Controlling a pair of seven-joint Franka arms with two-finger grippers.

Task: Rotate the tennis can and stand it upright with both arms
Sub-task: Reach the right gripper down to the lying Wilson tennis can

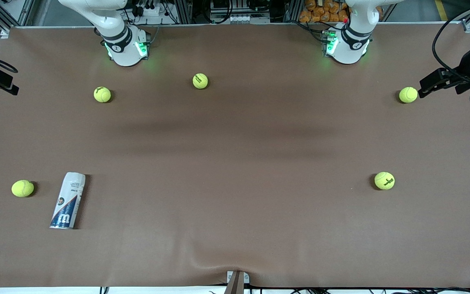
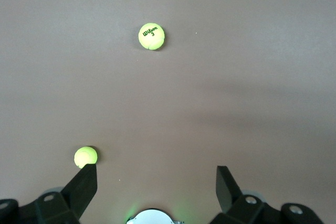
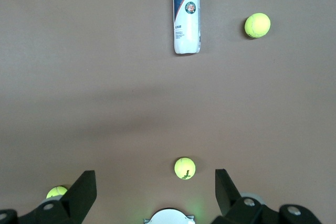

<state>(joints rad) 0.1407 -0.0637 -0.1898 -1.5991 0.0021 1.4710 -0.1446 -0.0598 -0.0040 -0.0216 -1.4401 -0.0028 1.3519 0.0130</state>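
We see the tennis can (image 1: 68,200) lying flat near the front-camera edge, right arm's end; nothing started. Left gripper (image 2: 156,181) and right gripper (image 3: 156,183) hang high, fingers wide. Next, we judge: right reaches down.

The can (image 1: 67,200) lies flat on its side on the brown table, toward the right arm's end and close to the front camera's edge. It is a slim tube with a white upper half and a dark blue lower half carrying a big white "W" and a small round emblem. Its blue end points at the front camera, its white end toward the robots' bases. In the right wrist view the can (image 3: 186,12) sits well apart from the right gripper (image 3: 156,192), whose fingers are spread wide high above the table, nothing between them.
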